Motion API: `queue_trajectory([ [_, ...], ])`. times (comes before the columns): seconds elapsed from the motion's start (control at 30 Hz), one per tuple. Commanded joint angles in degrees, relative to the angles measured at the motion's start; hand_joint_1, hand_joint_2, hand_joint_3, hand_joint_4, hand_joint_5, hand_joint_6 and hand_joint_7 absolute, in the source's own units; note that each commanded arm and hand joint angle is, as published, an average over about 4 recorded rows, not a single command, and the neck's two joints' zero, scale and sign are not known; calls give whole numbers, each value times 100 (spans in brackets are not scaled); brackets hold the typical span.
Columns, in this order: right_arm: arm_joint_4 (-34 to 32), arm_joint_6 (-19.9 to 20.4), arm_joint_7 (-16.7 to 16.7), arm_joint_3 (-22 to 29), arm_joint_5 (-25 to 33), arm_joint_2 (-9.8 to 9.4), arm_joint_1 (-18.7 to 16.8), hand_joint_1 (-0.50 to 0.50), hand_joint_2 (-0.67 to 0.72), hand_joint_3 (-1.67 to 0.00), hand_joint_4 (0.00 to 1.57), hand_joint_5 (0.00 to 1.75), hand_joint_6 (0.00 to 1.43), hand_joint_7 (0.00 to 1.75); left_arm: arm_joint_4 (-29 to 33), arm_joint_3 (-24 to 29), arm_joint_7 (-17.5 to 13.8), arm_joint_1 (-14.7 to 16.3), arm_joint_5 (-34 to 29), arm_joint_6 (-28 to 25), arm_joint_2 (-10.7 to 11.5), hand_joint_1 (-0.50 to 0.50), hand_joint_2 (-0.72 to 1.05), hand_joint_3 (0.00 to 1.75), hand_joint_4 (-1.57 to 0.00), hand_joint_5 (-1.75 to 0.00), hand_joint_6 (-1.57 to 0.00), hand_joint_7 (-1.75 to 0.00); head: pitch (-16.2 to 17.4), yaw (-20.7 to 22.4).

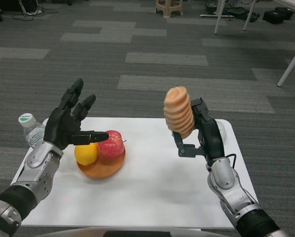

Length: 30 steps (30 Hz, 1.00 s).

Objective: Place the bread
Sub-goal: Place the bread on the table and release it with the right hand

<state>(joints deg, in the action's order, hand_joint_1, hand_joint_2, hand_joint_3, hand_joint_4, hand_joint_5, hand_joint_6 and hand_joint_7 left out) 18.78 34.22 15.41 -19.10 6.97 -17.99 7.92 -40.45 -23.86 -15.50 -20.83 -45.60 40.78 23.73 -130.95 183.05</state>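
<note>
Tan ridged bread (178, 111) stands upright, gripped by the right hand (199, 134); left hand (68, 122) spread, holding nothing.

floor: grey carpet (152, 54) in lighter and darker tiles | far edge: beige plastic stool (169, 7), white table legs (220, 17), black bags (280, 15), cables (26, 12) | light: even

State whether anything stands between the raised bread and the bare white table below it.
Nothing visible does. The right hand holds the ridged tan bread roll above bare white table; the orange fruit plate sits well left.
</note>
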Motion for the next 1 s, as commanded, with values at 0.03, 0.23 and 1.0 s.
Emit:
queue_trajectory([
  [0.03,33,103,15,-6,24,32,82,-38,-48,-143,66,155,54,154,24,37,-33,2,-28,53,68,50,52,9,0,-41,0,0,25,44],
  [0.23,27,103,15,-32,24,30,78,-38,-48,-143,66,158,54,155,88,70,-24,74,-28,53,90,50,52,9,0,-41,0,0,46,34],
  [1.0,-63,-66,-620,3,-1613,-702,763,-38,-48,-143,60,165,51,161,15,191,-24,37,148,44,-259,50,52,0,0,-41,0,0,68,-162],
])
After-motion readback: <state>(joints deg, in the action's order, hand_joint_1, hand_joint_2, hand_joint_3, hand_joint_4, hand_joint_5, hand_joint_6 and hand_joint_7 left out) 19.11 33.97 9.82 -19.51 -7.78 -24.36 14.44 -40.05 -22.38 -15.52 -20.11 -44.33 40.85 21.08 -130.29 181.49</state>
